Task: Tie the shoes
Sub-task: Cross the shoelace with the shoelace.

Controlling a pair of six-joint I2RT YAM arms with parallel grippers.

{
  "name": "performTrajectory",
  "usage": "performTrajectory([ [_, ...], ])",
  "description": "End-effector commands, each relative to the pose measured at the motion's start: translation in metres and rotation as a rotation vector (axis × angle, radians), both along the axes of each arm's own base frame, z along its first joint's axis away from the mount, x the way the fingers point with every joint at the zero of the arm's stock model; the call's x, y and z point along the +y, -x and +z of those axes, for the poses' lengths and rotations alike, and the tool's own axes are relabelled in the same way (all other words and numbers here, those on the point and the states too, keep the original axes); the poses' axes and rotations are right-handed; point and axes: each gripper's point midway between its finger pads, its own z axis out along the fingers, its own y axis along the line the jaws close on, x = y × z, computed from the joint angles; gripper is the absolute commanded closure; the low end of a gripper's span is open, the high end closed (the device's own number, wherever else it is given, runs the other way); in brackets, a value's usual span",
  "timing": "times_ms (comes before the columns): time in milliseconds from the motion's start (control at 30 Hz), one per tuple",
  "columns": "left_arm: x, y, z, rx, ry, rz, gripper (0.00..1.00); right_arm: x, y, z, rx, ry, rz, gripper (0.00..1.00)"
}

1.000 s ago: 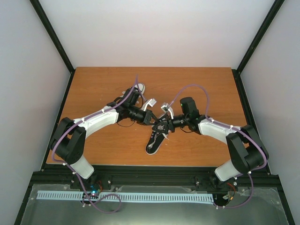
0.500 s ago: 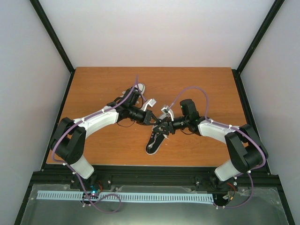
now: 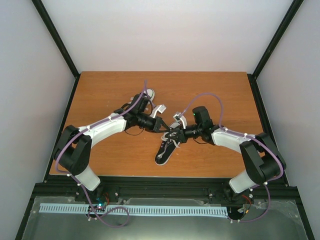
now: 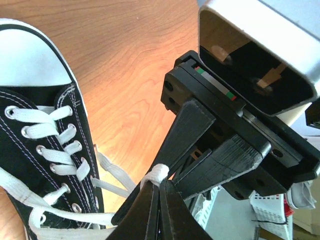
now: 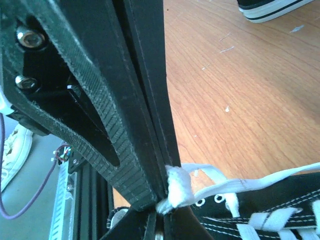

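While I am watching from above, the right pincer (image 3: 173,134) is finishing its close: a second ago its fingers were standing apart, and now they are together, tip to tip with the left pincer (image 3: 164,128) over the laced end of the near shoe (image 3: 165,149). That shoe is lying near the middle of the bench (image 3: 100,100), toe pointing away from the arm bases. The far shoe (image 3: 149,94) is sitting behind the left arm, partly hidden by it.

Through the left wrist camera, I am seeing the left pincer's fingers pressed together on a small bunch of white lace (image 4: 158,173), just beside the black upper and its eyelets. The right pincer's dark fingers are coming down from the upper right and meeting that same bunch.

Through the right wrist camera, I am seeing my own fingers running shut along their length, with a fold of lace (image 5: 176,187) clamped at the tips and a flat strand trailing off to the eyelets.

Both pincers are now gripping the lace at one spot, so I am judging this a handover or the start of a pull. No knot is showing yet.
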Motion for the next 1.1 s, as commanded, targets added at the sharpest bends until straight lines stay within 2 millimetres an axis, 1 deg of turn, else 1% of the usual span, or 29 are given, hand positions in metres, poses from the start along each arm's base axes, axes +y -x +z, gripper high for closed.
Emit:
performTrajectory([
  [0, -0.003, -0.031, 0.015, -0.194, 0.019, 0.059, 0.99, 0.0, 0.003, 0.002, 0.001, -0.007, -0.019, 0.97],
  [33, -0.002, -0.037, 0.013, -0.226, 0.009, 0.083, 0.96, -0.001, 0.002, 0.002, 0.007, -0.006, -0.04, 0.97],
  [67, 0.001, -0.044, 0.009, -0.26, -0.011, 0.116, 0.9, -0.003, -0.001, 0.0, 0.02, 0.002, -0.073, 0.97],
  [100, 0.005, -0.049, 0.004, -0.286, -0.036, 0.145, 0.79, -0.005, -0.005, -0.003, 0.044, 0.013, -0.117, 0.97],
  [200, 0.025, -0.065, -0.008, -0.379, -0.123, 0.266, 0.53, -0.009, -0.011, -0.006, 0.096, 0.022, -0.199, 0.97],
  [267, 0.038, -0.067, -0.006, -0.47, -0.136, 0.329, 0.42, -0.011, -0.016, -0.011, 0.132, 0.037, -0.249, 0.97],
  [300, 0.045, -0.064, -0.004, -0.506, -0.132, 0.351, 0.39, -0.012, -0.018, -0.013, 0.147, 0.043, -0.267, 0.97],
  [367, 0.051, -0.052, 0.004, -0.572, -0.086, 0.353, 0.38, -0.012, -0.023, -0.016, 0.176, 0.049, -0.3, 0.97],
  [433, 0.051, -0.035, 0.008, -0.622, -0.046, 0.319, 0.38, -0.013, -0.029, -0.017, 0.213, 0.05, -0.342, 0.97],
  [467, 0.046, -0.026, 0.008, -0.641, -0.039, 0.289, 0.39, -0.014, -0.032, -0.017, 0.237, 0.051, -0.366, 0.97],
  [500, 0.044, -0.02, 0.007, -0.648, -0.038, 0.27, 0.4, -0.016, -0.036, -0.019, 0.264, 0.057, -0.394, 0.97],
  [533, 0.038, -0.011, 0.004, -0.662, -0.041, 0.232, 0.41, -0.017, -0.039, -0.021, 0.298, 0.06, -0.419, 0.97],
  [600, 0.03, -0.004, -0.002, -0.668, -0.051, 0.186, 0.45, -0.018, -0.042, -0.021, 0.334, 0.054, -0.449, 0.97],
  [667, 0.023, -0.005, -0.012, -0.662, -0.07, 0.155, 0.54, -0.02, -0.046, -0.021, 0.361, 0.054, -0.47, 0.97],
  [767, 0.01, -0.003, -0.021, -0.644, -0.069, 0.106, 0.59, -0.022, -0.048, -0.024, 0.384, 0.065, -0.489, 0.97],
  [833, 0.005, -0.004, -0.028, -0.637, -0.08, 0.09, 0.6, -0.023, -0.049, -0.024, 0.394, 0.063, -0.494, 0.97],
  [967, 0.003, -0.012, -0.038, -0.633, -0.112, 0.1, 0.63, -0.023, -0.049, -0.022, 0.395, 0.055, -0.49, 0.97],
  [1067, -0.002, -0.015, -0.038, -0.635, -0.101, 0.096, 0.63, -0.023, -0.049, -0.021, 0.397, 0.053, -0.489, 0.97],
])
